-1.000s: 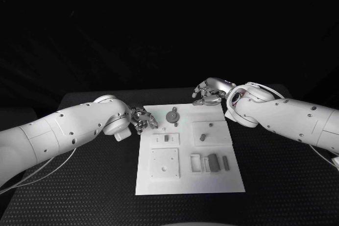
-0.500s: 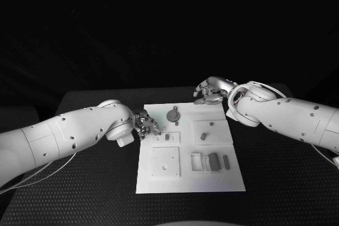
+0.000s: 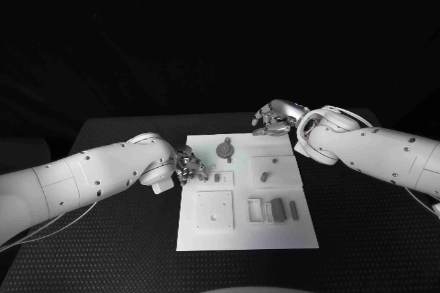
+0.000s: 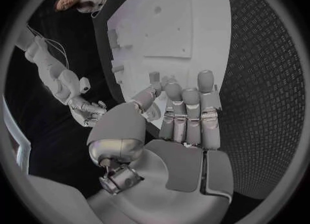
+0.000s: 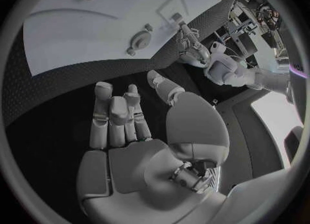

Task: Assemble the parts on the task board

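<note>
The white task board (image 3: 247, 232) lies in the middle of the table. On it are a round part with a peg (image 3: 224, 151), a small part (image 3: 216, 177) in a low block, another small part (image 3: 263, 176) and two bars (image 3: 277, 210). My left hand (image 3: 191, 167) hovers at the board's left edge beside the low block, fingers curled and most likely holding something; its fingers (image 4: 187, 110) reach over the board (image 4: 174, 22). My right hand (image 3: 273, 121) hangs past the board's far right corner, holding nothing; its fingers (image 5: 116, 113) are over black table next to the board (image 5: 77, 25).
A square plate with a hole (image 3: 213, 210) and an open frame (image 3: 253, 210) sit on the board's near half. Black mat (image 3: 101, 242) surrounds the board on all sides.
My left hand has slid nearer along the board's left edge and in toward the low block. The right hand has barely moved.
</note>
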Robot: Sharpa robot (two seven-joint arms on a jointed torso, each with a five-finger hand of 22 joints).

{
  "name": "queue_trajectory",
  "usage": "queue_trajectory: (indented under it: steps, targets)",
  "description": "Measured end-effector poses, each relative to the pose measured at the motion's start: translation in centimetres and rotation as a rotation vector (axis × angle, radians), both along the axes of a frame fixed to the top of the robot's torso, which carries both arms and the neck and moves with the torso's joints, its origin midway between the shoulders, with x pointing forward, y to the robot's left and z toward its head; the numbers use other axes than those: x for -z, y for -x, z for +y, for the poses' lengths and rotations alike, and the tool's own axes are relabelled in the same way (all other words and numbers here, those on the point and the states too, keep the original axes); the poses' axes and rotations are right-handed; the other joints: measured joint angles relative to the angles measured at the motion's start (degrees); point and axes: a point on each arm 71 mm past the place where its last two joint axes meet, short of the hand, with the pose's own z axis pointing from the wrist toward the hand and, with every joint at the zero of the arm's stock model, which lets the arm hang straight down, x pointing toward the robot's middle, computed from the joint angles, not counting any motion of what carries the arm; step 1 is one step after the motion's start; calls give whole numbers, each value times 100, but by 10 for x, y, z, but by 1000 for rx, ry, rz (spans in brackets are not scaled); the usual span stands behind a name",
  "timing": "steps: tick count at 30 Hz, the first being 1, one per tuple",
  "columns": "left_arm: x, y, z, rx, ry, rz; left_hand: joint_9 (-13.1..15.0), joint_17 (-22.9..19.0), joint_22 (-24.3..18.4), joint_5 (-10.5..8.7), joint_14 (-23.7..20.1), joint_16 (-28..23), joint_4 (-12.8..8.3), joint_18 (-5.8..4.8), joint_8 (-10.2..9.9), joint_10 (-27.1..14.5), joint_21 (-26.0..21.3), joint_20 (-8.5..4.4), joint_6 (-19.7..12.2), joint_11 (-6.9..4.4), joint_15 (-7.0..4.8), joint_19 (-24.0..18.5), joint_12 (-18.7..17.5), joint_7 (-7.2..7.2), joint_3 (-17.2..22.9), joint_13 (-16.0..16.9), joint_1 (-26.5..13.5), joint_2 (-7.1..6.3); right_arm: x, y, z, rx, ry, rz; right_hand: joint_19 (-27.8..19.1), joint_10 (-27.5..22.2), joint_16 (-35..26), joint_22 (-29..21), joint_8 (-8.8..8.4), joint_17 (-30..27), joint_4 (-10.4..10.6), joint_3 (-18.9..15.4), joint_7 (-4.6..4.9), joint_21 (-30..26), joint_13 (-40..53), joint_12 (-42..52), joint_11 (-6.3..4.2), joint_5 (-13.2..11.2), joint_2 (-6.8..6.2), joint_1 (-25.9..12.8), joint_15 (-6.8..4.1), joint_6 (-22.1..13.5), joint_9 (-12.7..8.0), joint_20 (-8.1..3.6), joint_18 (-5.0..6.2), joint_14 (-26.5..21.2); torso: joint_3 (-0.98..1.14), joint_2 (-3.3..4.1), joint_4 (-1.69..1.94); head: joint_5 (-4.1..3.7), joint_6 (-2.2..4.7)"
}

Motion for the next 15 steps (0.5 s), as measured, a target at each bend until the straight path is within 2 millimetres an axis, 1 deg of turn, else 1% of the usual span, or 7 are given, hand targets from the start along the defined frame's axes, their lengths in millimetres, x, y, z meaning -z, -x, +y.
queue_trajectory:
  steps: [15]
  targets:
    - [1,-3,-1,12,-47,-28,0,0,-1,1,2,0,-15,0,0,1,23,0,9,-1,2,1,22,12,-15,7,0,0,0,0,0,-2,-2,2,-9,0,0,0,0,3,0,0,12,0,0,0,0,0,0,0,0,11,0,9,0,0,0,2,-1,-16,-28]
